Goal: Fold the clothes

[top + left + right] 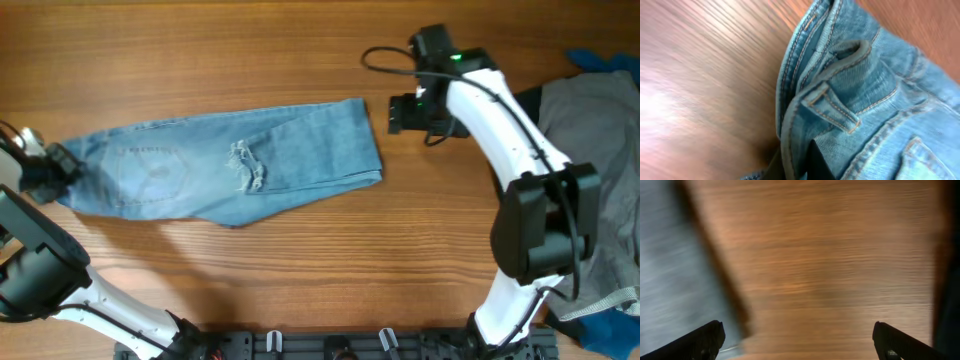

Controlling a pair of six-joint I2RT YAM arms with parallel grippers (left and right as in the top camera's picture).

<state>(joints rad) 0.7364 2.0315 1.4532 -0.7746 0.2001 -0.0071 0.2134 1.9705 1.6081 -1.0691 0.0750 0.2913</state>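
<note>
The clothes, a pair of light blue jeans (220, 165), lie flat and folded lengthwise across the table, waistband to the left and the legs' fold to the right, with the frayed leg hems folded back near the middle. At the far left my left gripper (62, 166) is shut on the waistband. The left wrist view shows the waistband (840, 65) and a belt loop close up, its edge pinched in the left gripper (797, 162). My right gripper (393, 113) hovers open just right of the folded end. In its wrist view the right gripper (800, 342) is wide with bare wood between, the jeans (670, 275) blurred at left.
A plain grey garment (595, 150) lies at the right edge under the right arm, with bright blue fabric (605, 62) behind it and more at the lower right corner. A black cable (385, 55) loops off the right wrist. Bare wooden table (300, 260) stretches in front of the jeans.
</note>
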